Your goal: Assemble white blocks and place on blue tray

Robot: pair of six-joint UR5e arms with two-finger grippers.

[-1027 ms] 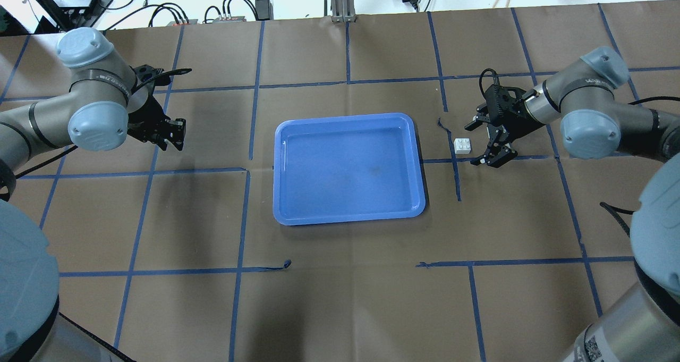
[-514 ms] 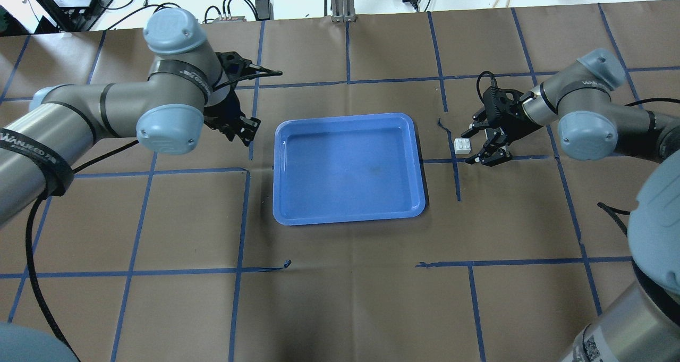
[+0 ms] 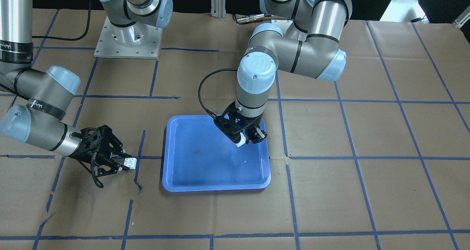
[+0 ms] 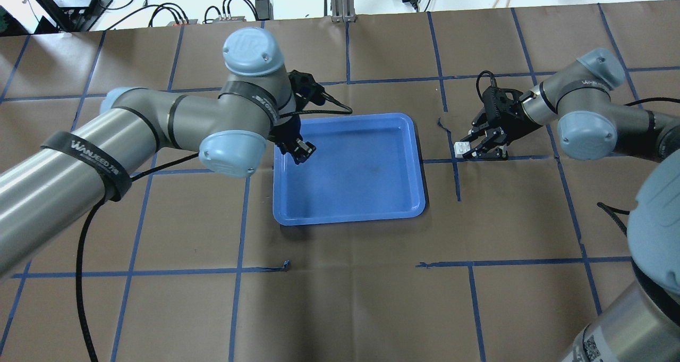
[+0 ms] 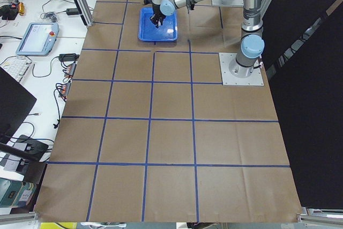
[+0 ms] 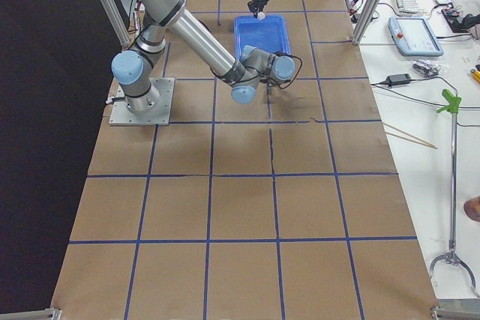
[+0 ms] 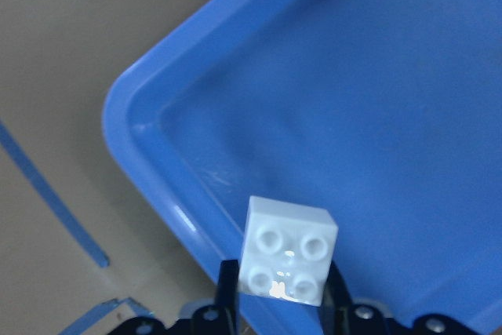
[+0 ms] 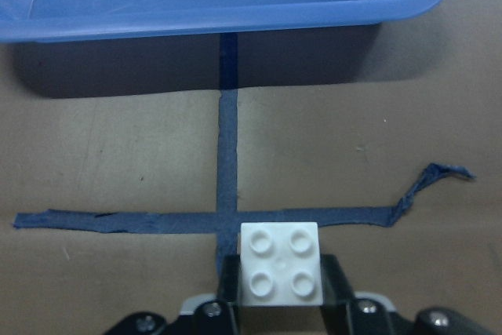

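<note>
The blue tray (image 4: 361,181) lies in the middle of the table. My left gripper (image 4: 300,151) is shut on a white block (image 7: 288,250) and holds it above the tray's inside, near its left rim; the block also shows in the front view (image 3: 239,143). My right gripper (image 4: 468,148) is low over the table to the right of the tray. Its fingers are closing on the sides of the second white block (image 8: 281,264), which sits studs up at a tape crossing (image 4: 461,149).
Blue tape lines (image 4: 457,181) grid the brown paper cover. A loose curl of tape (image 8: 439,174) lies beside the right block. The tray's near rim (image 8: 235,17) stands a short way beyond the right gripper. Cables and boxes lie along the far table edge.
My left arm has swung right from the table's left side to above the tray, carrying its block. My right gripper has stayed around the other block and is closing on it.
</note>
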